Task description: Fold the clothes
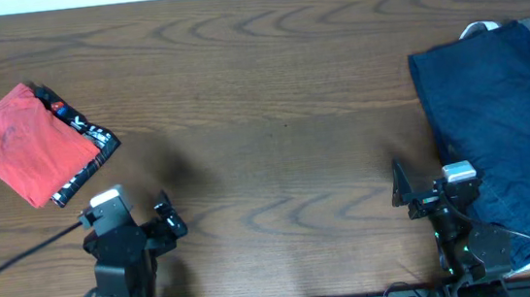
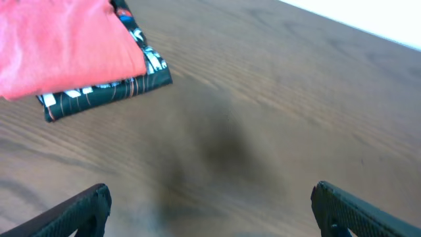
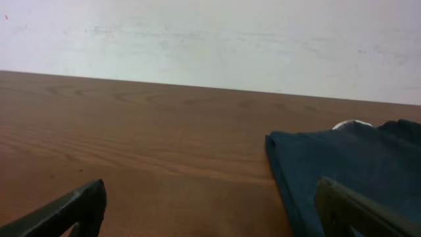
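Clothes number more than three: a folded red shirt lying on a black printed tee at the far left of the table, and a navy garment spread over grey and white ones at the right. Only the overhead view shows them all; each wrist view shows just its own side. Both arms are raised at the near edge, the left gripper and right gripper each spread wide and empty.

A wood-grain desk carries a folded black printed tee under a coral-red one at left, and a navy garment at right.
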`<state>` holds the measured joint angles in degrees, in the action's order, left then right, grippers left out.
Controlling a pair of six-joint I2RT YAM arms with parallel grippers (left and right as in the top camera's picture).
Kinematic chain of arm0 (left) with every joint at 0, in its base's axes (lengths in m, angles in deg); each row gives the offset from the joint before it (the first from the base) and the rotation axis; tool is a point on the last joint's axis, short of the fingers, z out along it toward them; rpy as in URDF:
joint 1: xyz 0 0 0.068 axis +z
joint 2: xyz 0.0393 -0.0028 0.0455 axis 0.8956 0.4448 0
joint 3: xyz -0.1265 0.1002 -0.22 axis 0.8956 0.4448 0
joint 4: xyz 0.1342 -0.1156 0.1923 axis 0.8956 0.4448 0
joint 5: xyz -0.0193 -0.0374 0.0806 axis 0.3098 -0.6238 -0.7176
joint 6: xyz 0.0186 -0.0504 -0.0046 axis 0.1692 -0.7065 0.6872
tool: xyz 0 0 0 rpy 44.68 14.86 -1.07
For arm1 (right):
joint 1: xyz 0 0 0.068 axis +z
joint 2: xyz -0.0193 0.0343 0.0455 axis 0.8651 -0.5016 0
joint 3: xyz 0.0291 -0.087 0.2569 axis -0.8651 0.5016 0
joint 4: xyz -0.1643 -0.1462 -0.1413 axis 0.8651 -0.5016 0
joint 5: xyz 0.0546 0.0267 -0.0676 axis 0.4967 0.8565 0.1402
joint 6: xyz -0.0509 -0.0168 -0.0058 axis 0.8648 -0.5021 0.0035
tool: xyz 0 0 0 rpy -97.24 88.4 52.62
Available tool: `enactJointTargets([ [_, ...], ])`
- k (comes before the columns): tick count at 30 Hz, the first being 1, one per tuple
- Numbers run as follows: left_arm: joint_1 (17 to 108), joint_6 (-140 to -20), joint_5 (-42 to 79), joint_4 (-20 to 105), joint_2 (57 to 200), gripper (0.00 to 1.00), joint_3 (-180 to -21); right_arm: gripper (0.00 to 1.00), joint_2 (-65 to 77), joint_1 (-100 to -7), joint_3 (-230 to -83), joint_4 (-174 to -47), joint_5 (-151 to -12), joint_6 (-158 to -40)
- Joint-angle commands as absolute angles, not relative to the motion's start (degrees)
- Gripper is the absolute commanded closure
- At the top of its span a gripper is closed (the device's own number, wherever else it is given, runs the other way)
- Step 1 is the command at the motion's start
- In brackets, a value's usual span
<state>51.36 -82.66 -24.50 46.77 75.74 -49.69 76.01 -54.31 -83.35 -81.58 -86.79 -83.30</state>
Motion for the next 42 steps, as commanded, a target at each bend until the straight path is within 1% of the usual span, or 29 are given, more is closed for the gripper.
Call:
enactJointTargets([
  [1, 53.8, -82.7, -24.4, 42.2, 70.7, 0.02, -43.6, 0.01, 76.4, -54.7, -83.3, -81.8, -86.4, -84.3],
  [9, 58.3, -82.5, -24.4, 28.6, 60.8, 0.02, -31.6, 0.01, 76.4, -54.7, -83.3, -81.8, -86.4, -84.3],
  [15, 62.0, -82.0, -24.1, 14.5, 57.5, 0.02, -25.1, 0.01, 76.4, -54.7, -83.3, -81.8, -86.4, -84.3],
  [21, 64.4, -71.7, -16.9, 4.2, 57.3, 0.02, -21.1, 0.01, 76.4, -54.7, -83.3, -81.8, -86.4, -84.3],
  [27, 65.0, -66.3, -14.2, 7.3, 56.5, 0.02, -20.7, 0.01, 76.4, -54.7, -83.3, -81.8, -86.4, -84.3],
  [30, 65.0, -66.3, -13.7, 12.6, 56.5, 0.02, -20.7, 0.01, 76.4, -54.7, -83.3, -81.8, -86.4, -84.3],
  [34, 64.9, -66.4, -11.2, 12.5, 56.5, 0.02, -20.7, 0.01, 76.4, -54.7, -83.3, -81.8, -86.4, -84.3],
  [42, 64.8, -66.4, -11.3, 12.3, 56.5, 0.02, -20.7, 0.01, 76.4, -54.7, -83.3, -81.8, -86.4, -84.3],
])
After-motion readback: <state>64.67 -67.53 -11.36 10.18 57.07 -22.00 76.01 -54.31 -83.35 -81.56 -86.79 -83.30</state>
